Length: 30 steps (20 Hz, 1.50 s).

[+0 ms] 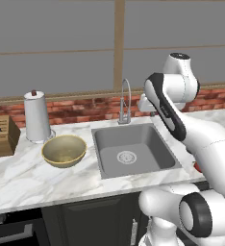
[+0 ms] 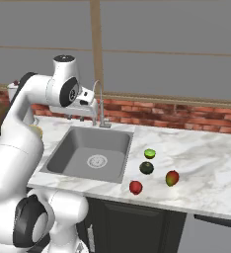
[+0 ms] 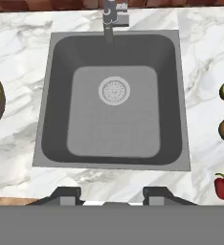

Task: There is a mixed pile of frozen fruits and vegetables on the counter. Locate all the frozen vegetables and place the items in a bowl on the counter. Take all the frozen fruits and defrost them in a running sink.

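Gripper (image 3: 112,194): jaws open and empty, held high over the empty sink (image 3: 115,98), faucet (image 2: 98,101) at its far edge. Pile on the counter (image 2: 206,163) right of the sink: lime-green halved kiwi, dark green lump (image 2: 146,168), red lump (image 2: 135,187), red-yellow-green fruit (image 2: 172,178); likely light, hard, slippery, best pinched across the middle. Bowl (image 1: 64,150), left of the sink: empty.

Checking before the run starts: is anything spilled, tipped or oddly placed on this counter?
Nothing stands out. The tan-yellow bowl sits upright left of the dry grey steel sink; the four small items lie loose on the white marble counter to its right.
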Tool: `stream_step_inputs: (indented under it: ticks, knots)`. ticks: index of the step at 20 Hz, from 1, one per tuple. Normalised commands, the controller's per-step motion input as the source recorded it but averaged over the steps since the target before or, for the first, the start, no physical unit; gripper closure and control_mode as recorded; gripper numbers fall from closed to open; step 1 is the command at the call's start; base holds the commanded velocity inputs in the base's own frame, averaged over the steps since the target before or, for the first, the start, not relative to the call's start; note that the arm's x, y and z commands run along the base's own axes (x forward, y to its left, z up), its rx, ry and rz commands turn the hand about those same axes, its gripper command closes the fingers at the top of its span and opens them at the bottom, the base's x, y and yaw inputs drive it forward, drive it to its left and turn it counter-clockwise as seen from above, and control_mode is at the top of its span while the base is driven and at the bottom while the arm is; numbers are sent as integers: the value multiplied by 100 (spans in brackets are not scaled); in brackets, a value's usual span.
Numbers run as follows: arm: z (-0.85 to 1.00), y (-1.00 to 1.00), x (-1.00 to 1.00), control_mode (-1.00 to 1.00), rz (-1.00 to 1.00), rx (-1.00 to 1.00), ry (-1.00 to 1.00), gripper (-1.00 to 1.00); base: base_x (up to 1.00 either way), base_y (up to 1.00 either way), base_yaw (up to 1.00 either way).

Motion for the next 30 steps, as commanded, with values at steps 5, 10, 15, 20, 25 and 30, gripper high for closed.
stream_step_inputs:
  ticks: [5, 10, 15, 20, 25, 30]
  knots:
    - [0, -10, -32, -100, -4, 0, 0, -100, 0, 0, 0]
    - [0, -44, -34, -100, -9, 0, 1, -100, 0, 0, 0]
    - [0, -48, -1, -100, -2, 0, 4, -100, 0, 0, 0]
    - [-3, -65, -1, -100, -1, 0, 5, -100, 0, 0, 0]
    - [-29, -72, 3, -100, -2, -2, 10, -100, 0, 0, 0]
    - [-58, -26, 0, -100, -14, -1, 31, -100, 0, 0, 0]
